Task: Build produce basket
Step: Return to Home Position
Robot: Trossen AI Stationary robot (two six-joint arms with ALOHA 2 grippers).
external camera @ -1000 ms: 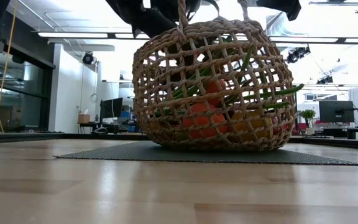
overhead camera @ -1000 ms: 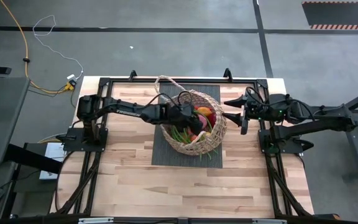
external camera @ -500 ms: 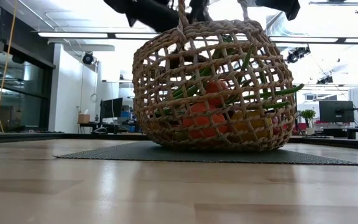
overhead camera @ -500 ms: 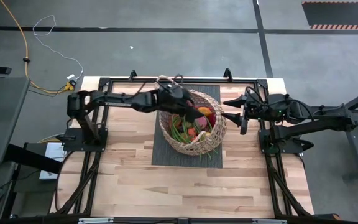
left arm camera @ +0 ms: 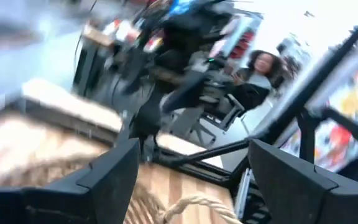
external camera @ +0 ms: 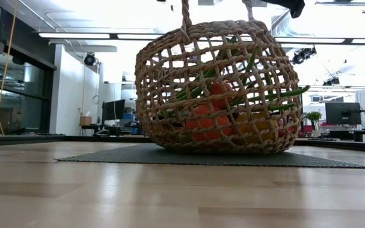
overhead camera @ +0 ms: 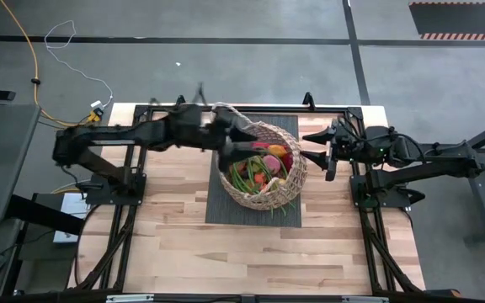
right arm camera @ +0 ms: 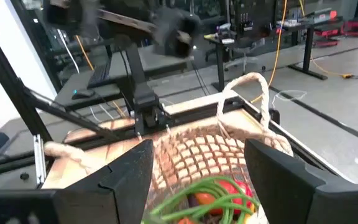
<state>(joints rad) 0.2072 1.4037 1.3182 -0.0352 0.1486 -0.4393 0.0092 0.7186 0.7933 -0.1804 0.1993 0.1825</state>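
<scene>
On my left side the left hand (overhead camera: 244, 139) hangs over the far-left rim of the basket (overhead camera: 286, 194), its fingers spread wide with nothing between them. Its wrist picture is too smeared to tell me much beyond that gap and a bit of rope handle below it. The basket sits on a dark mat (overhead camera: 223, 210) at the far middle of the table (overhead camera: 192, 244), and every piece of produce (overhead camera: 265, 164) I can make out lies inside it. Green beans (overhead camera: 244, 175) lie across the top, with red and orange pieces beside them. I judge the load light and the weave soft enough to flex, so I would lift by the loop handles (right arm camera: 253, 87), not squeeze the wall. The round fruits would likely roll if it tipped, and bean ends poke out through the gaps. What lies beneath the beans is hidden, and the level view cuts the handles off at the top. To the right, the right hand (overhead camera: 310, 147) waits just beside the basket's right wall, equally wide open and empty.
</scene>
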